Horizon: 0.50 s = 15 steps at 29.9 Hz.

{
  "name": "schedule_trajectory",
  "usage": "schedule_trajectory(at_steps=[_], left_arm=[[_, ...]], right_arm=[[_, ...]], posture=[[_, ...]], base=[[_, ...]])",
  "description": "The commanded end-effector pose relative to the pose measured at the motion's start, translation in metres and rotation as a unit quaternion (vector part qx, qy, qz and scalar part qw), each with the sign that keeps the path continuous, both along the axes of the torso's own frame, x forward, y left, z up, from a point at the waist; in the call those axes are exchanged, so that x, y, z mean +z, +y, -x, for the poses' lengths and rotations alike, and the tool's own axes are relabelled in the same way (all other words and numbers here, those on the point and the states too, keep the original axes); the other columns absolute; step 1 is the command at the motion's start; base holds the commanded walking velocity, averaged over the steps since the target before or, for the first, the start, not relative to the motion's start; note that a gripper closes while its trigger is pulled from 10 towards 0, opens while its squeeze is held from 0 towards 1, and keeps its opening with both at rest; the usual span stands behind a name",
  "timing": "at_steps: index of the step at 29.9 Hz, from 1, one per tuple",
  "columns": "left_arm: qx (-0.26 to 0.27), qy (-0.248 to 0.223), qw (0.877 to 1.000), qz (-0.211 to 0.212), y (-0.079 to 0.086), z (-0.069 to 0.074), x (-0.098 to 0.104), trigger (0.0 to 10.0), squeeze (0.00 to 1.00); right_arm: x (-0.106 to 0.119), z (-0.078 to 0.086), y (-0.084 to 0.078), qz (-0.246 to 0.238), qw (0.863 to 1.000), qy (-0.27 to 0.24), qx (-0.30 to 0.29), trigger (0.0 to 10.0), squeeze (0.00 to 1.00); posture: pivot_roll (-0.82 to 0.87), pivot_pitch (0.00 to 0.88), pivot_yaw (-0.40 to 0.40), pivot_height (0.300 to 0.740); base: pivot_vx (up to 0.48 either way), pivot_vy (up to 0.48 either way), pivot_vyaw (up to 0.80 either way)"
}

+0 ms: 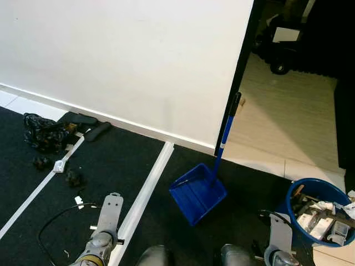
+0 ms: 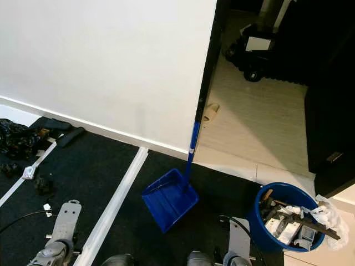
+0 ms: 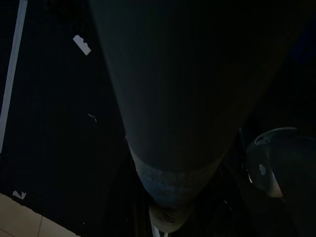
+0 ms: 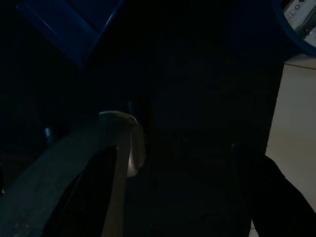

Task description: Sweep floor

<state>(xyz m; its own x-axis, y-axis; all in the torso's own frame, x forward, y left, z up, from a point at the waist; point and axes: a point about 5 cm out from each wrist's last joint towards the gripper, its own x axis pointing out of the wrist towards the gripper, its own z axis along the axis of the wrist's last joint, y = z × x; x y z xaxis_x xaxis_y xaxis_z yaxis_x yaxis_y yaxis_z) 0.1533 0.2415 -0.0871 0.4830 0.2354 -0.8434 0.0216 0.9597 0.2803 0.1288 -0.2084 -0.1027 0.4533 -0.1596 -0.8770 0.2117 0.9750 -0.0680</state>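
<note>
Dustpan (image 1: 198, 193): one, blue, on dark floor (image 1: 138, 166); bucket (image 1: 310, 194): one.

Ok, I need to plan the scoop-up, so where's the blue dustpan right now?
The blue dustpan sits on the dark floor ahead of the robot, slightly to its right, its handle leaning up against the wall corner, with the blue bin further right.

left arm (image 1: 102, 233): silver, black cable | right arm (image 1: 280, 241): silver, black cable | wrist views dark, detail unclear
</note>
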Motion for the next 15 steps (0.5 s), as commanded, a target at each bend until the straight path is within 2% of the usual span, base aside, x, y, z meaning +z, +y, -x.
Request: schedule_trajectory(at_steps=[1,7,15], left_arm=[[0.002,0.013,1.000,-0.012,0.0065,0.0030,0.0003,10.0,0.00],[-0.007,0.031,0.999,-0.030,0.0073,0.0066,-0.0011,10.0,0.00],[-0.002,0.025,0.999,-0.023,0.0056,0.0075,-0.0019,10.0,0.00]], right_arm=[[-0.0011,0.0030,0.0002,0.000,1.000,0.007,-0.002,10.0,0.00],[-0.0013,0.0053,-0.0023,0.004,1.000,0.008,0.004,10.0,0.00],[0.0006,-0.0004,-0.0033,0.008,1.000,0.005,0.020,10.0,0.00]], posture=[[0.07,0.000,-0.005,0.740],[0.07,0.000,-0.008,0.740],[0.08,0.000,-0.023,0.740]], base=[[0.000,0.000,0.00],[0.000,0.000,0.00],[0.000,0.000,0.00]])
